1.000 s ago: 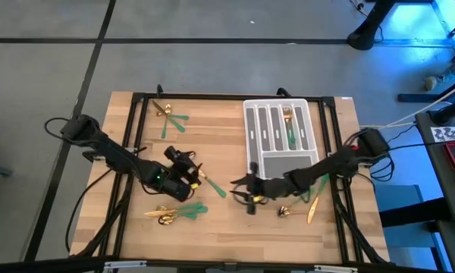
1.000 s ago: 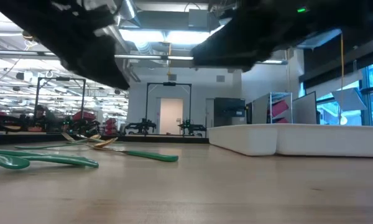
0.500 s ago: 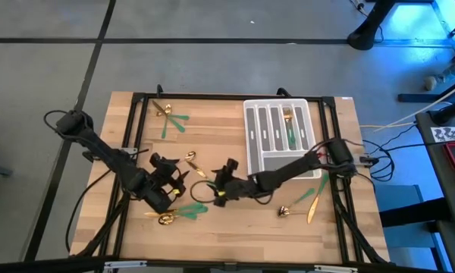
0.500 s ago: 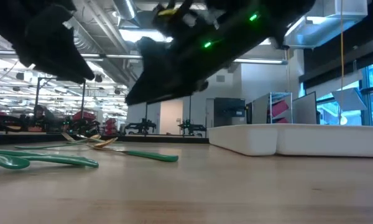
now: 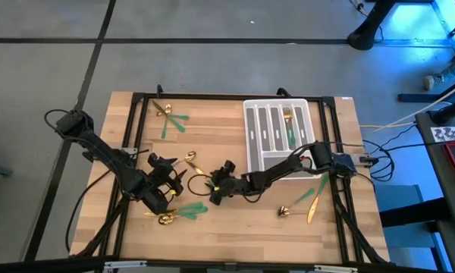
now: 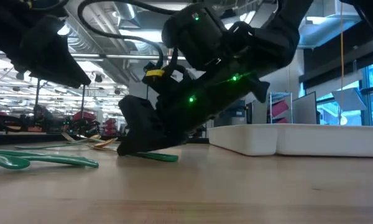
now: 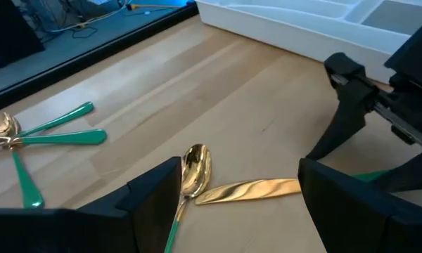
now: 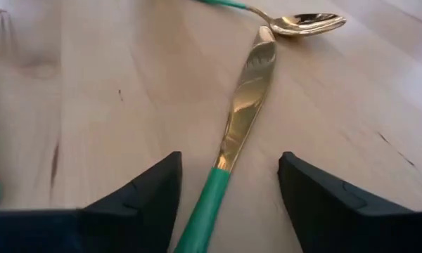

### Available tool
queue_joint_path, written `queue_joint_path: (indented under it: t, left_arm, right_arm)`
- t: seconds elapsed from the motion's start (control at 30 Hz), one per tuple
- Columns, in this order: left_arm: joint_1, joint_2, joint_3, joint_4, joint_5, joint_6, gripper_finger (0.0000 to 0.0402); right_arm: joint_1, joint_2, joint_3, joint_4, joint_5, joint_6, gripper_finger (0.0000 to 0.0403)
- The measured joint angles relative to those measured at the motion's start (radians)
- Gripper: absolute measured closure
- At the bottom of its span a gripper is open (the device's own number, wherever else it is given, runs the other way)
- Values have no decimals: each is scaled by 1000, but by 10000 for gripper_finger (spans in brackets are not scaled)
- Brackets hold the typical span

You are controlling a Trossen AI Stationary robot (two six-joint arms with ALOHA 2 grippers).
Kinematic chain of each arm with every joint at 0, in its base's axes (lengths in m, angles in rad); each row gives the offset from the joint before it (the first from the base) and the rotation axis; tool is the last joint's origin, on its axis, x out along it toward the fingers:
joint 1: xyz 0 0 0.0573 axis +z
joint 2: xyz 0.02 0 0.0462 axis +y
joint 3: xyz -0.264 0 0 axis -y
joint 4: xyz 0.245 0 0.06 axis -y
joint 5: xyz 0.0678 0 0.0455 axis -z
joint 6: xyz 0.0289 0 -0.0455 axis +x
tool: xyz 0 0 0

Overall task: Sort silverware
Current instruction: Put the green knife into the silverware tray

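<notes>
A knife (image 8: 245, 98) with a gold blade and a green handle lies flat mid-table, its tip beside a gold spoon (image 8: 302, 23). My right gripper (image 8: 228, 193) is open and low over the table, one finger on each side of the knife's green handle (image 8: 209, 200), apart from it. In the low view it (image 6: 133, 140) slants down beside that handle (image 6: 158, 156). My left gripper (image 5: 169, 173) is open just left of the pair, looking at the spoon (image 7: 195, 169) and the blade (image 7: 250, 190). Other silverware lies in small heaps on the wood.
The grey-white slotted tray (image 5: 252, 125) stands at the far right and holds a fork (image 5: 290, 125). Silverware heaps lie at the far left (image 5: 169, 115), near left (image 5: 178, 214) and near right (image 5: 302, 203). A black frame (image 5: 212, 96) rims the table.
My right gripper has reached toward the table's left edge and sunk, from near the tray's front down to the knife mid-table. My left gripper has drawn back toward the left edge, leaving the spoon and the knife uncovered.
</notes>
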Motion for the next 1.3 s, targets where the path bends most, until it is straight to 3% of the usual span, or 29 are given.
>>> queue_joint_path:
  t: [0.2, 0.57, 0.67, 0.87, 0.97, 1.13, 1.3]
  left_arm:
    - [0, 0, -11, 27, -4, 5, 128]
    - [-1, 0, -12, 28, -6, 7, 128]
    - [-2, 0, -12, 28, -6, 4, 128]
    - [-2, 0, -12, 61, -5, 59, 128]
    - [-13, 5, -16, 160, 3, 238, 128]
    - [-38, 46, -97, 487, 86, 626, 128]
    - [-3, 87, -181, 653, 176, 702, 128]
  right_arm:
    - [-3, -4, -26, -98, -2, 5, 262]
    - [-23, -4, -173, 114, -104, 21, 383]
    - [-25, -4, -225, 227, -135, 23, 384]
    - [-22, -4, -254, 288, -137, 15, 380]
    - [-23, 1, -259, 344, -169, -5, 379]
    - [-36, 3, -259, 363, -232, -7, 383]
    - [-42, 6, -260, 392, -262, -1, 384]
